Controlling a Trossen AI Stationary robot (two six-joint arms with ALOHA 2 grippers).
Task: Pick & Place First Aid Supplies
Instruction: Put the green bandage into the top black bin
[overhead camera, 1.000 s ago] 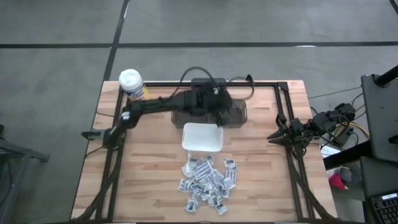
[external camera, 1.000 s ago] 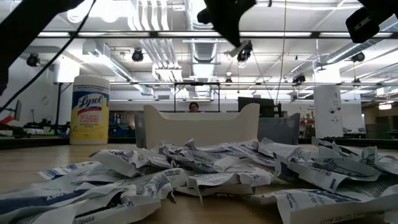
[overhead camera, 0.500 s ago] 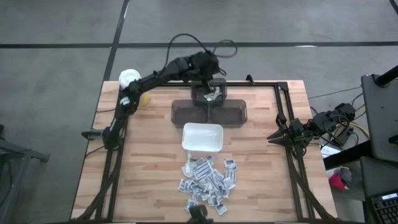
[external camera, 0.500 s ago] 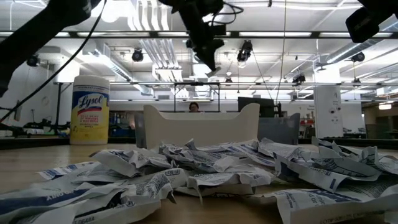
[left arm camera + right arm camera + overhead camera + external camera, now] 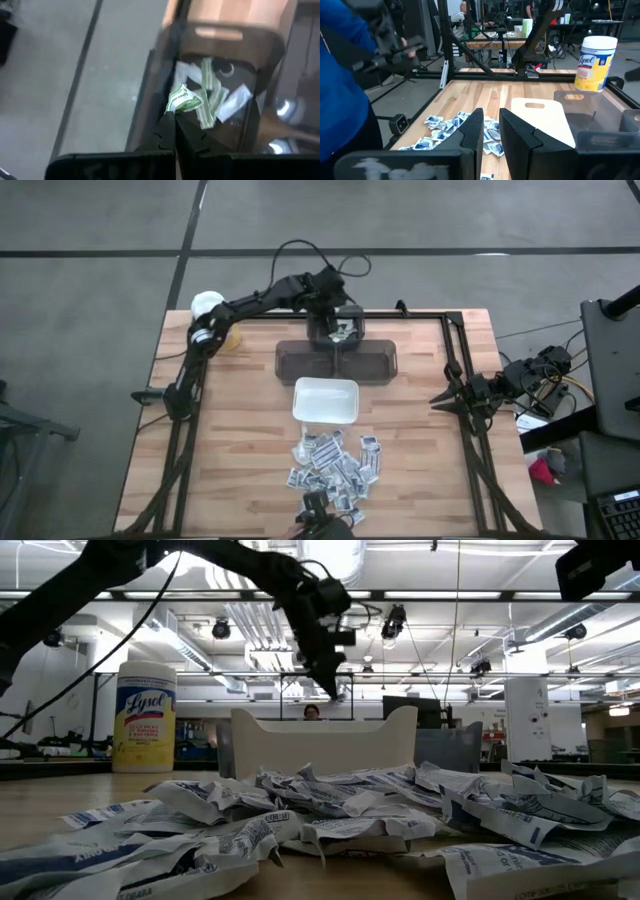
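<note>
Pinching a green-printed packet — apparently — left end effector closed above dark bin.

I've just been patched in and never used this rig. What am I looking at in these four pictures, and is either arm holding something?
Two dark robot arms work at a wooden table. The overhead picture shows everything; the low one looks level across the tabletop; the other two come from cameras on each wrist. A pile of small white-and-blue packets lies beside a white rectangular dish. The left gripper, shut on a green-and-white packet, hangs over the dark plastic bin holding similar packets. The right gripper waits at the table's right edge, empty. A yellow wipes canister stands in a corner.
</note>
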